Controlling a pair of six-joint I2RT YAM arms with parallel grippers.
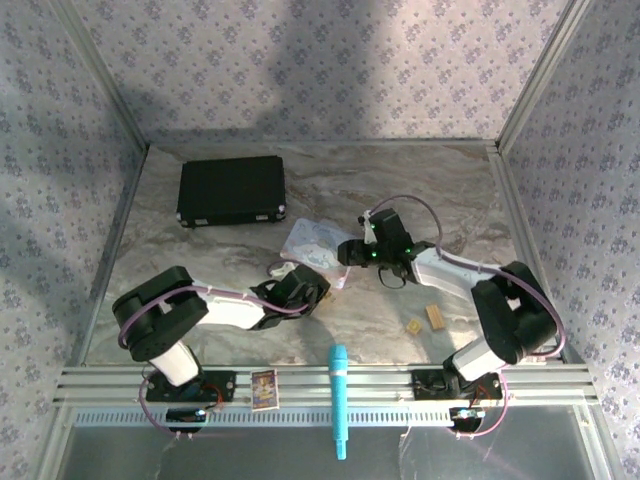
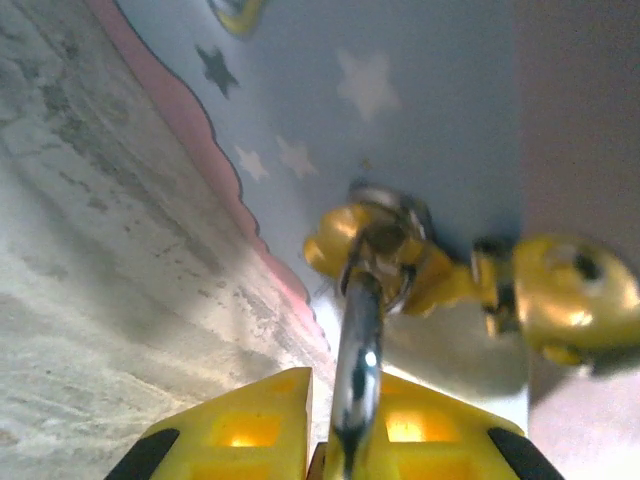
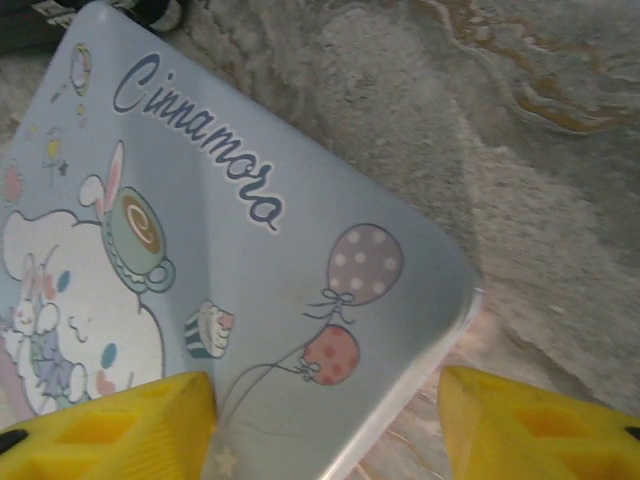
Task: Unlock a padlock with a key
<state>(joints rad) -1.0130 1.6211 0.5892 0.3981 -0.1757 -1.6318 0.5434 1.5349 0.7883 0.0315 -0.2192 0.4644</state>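
- Top view: one marble counter [image 1: 200, 260] carries one black case [image 1: 232, 192] at the far left, one pastel tin [image 1: 312, 243] in the middle, and two tan blocks [image 1: 424, 321] close together near the right arm.
- On the rail at the near edge lie one turquoise stick [image 1: 339, 400] and one small card [image 1: 264, 388].
- The two arms meet at the tin. The left pincer [image 1: 312, 287] is at its near corner and the right pincer [image 1: 350, 250] at its right edge.
- Left wrist view: the left pincer [image 2: 345, 400] is clamped on one shiny metal bar, seemingly the shackle of the padlock [image 2: 375, 245]. The brass body hangs over the tin's [image 2: 430, 90] edge.
- Touching the body on the right is one gold-lit piece with a dark hole — probably the key [image 2: 570, 295], though it is too blurred to be sure.
- Three pale stars and one dark one show on the tin.
- Right wrist view: the right pincer [image 3: 325, 420] is spread wide with nothing in it, its two yellow fingers straddling the tin's [image 3: 250, 250] corner.
- The lid shows two balloons, one cupcake and one cup — bare counter [image 3: 530, 120] lies beyond.
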